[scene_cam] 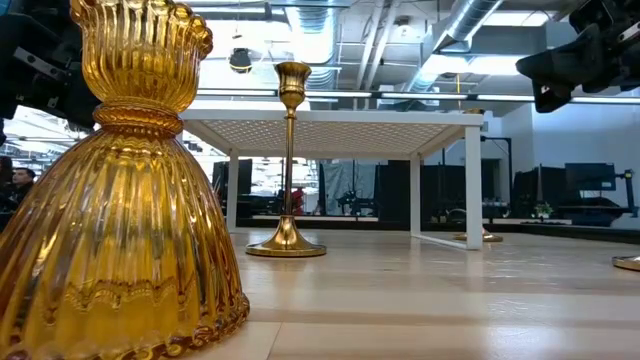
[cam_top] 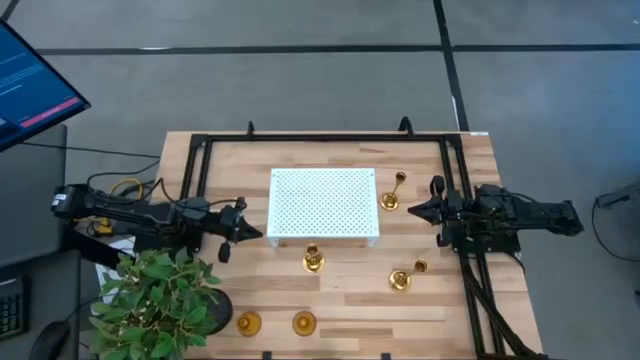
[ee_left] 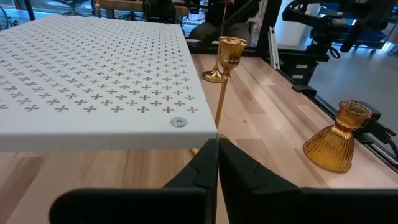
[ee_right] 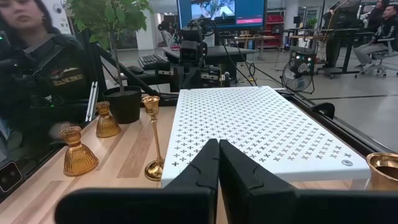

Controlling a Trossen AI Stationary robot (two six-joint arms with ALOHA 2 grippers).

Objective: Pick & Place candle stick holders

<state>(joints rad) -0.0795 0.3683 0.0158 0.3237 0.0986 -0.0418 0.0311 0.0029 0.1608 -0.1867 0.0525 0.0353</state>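
I work in a robotics lab, a big open industrial hall rather than a home. Above my pincers run bare silver ducts (scene_cam: 470,30) and pipes under an unfinished ceiling. Ahead of my right pincer (ee_right: 217,163), past the white perforated tray (ee_right: 249,127), a large monitor (ee_right: 221,12) glows, with a fan (ee_right: 303,62), cables and more equipment stands beyond it on a grey concrete floor (cam_top: 300,90). My light wood table (cam_top: 340,290) carries a black metal frame (cam_top: 320,137), and a potted plant (cam_top: 160,295) sits at one corner, beside my left pincer (cam_top: 240,232).
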